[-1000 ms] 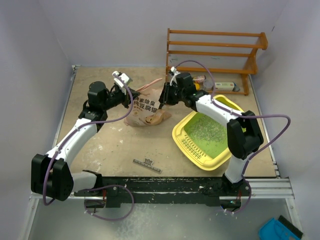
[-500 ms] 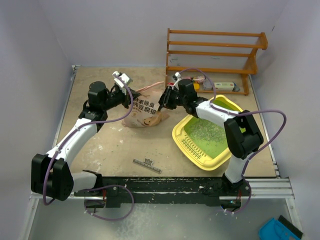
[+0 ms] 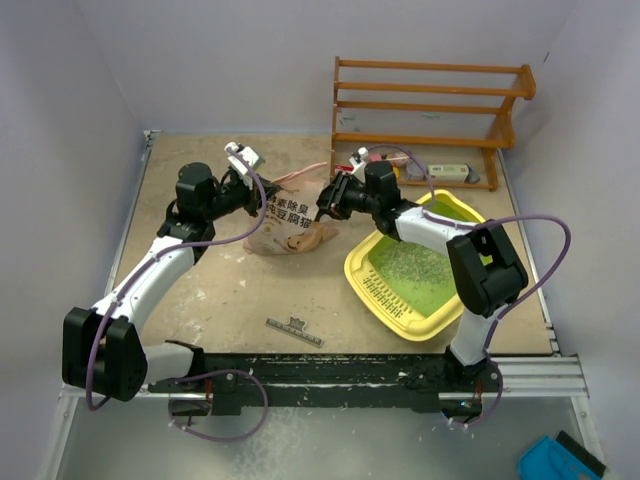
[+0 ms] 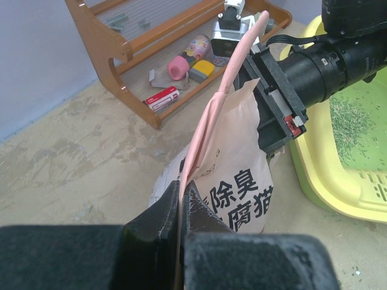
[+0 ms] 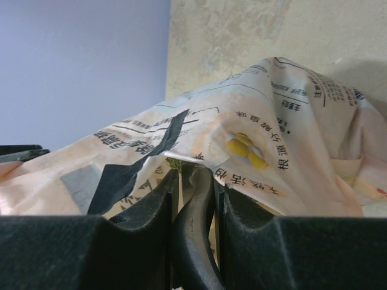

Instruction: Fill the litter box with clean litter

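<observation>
The litter box [image 3: 372, 292] is set on the table, and only a thin scatter of clean litter [image 3: 405, 258] is spread over its green floor, so the filling is judged to be partly done. The tan bag [image 3: 290, 232] is stood just beside the box, off its far-left corner in the top view.

The left gripper [image 4: 181, 193] is clamped shut on the bag's pink upper edge, on the side turned away from the box. In this way the mouth is held up and open and the bag is prevented from slumping.

The right gripper [image 5: 192, 178] is placed at the lip of the bag nearest the box. Its jaws are closed on a dark curved handle [image 5: 192, 241], taken to be that of a scoop, though the working end is hidden by the paper. With the bag held this close to the box, each load need only be carried a short way and less is likely to be spilled.
</observation>
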{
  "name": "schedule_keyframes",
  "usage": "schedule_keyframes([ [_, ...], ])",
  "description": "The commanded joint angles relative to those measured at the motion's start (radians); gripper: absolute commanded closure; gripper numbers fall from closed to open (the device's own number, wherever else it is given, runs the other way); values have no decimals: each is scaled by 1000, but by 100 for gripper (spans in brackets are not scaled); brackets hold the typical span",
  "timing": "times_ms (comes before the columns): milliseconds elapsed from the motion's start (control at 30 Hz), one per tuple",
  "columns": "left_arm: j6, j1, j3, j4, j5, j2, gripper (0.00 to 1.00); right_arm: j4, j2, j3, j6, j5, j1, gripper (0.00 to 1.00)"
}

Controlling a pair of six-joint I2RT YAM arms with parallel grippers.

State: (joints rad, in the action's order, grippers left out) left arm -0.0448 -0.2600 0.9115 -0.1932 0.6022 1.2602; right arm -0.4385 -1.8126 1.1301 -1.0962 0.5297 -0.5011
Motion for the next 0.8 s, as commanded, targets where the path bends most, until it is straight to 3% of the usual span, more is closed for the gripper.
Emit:
schedule_keyframes([
  [0,13,1,50,-89,21,-6,100,-229,62,26,-134,159,-15,100],
  [500,8,1,52,-84,22,-14,100,-384,129,-86,-237,188,94,100],
  [767,8,2,51,-87,24,-23,100,-363,185,-148,-219,179,137,100],
])
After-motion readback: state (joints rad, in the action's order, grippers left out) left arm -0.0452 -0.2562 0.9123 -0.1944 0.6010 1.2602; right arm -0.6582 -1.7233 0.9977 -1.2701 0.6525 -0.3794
